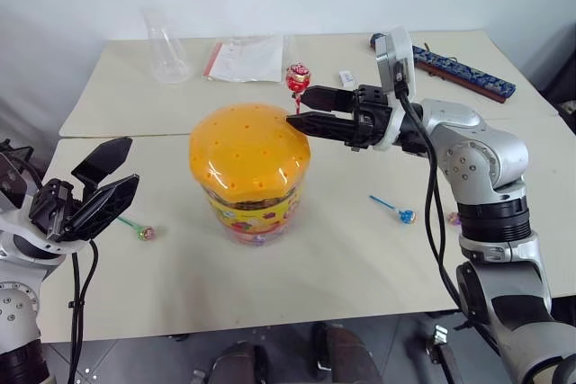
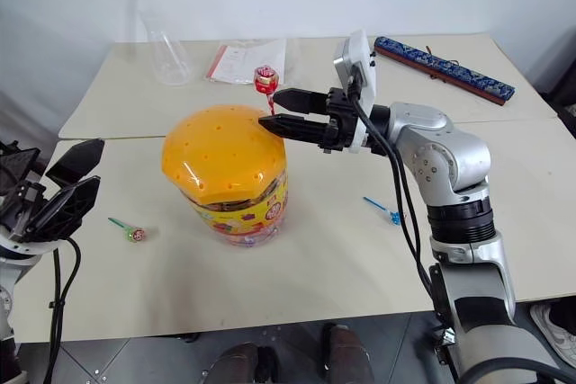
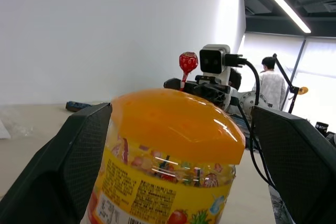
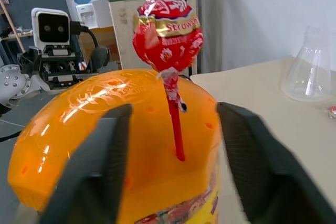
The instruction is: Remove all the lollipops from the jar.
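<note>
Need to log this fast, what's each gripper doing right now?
Left gripper: open, empty, beside the jar.
Right gripper: open around the red lollipop's stick, not yet gripping it.

The wide clear plastic jar with the domed orange lid [image 1: 249,168] stands on the beige desk [image 1: 342,258], between the left hand [image 1: 101,188] and the right hand [image 1: 306,112]. A red-wrapped lollipop on a red stick [image 1: 298,77] stands upright in the lid, its stick between the right hand's fingers [image 4: 113,161], apart from both. A green-stick lollipop [image 1: 137,227] lies just beside the left hand. A blue-stick lollipop [image 1: 394,207] lies below the right arm. A clear conical plastic flask [image 1: 167,49] stands well beyond both hands
</note>
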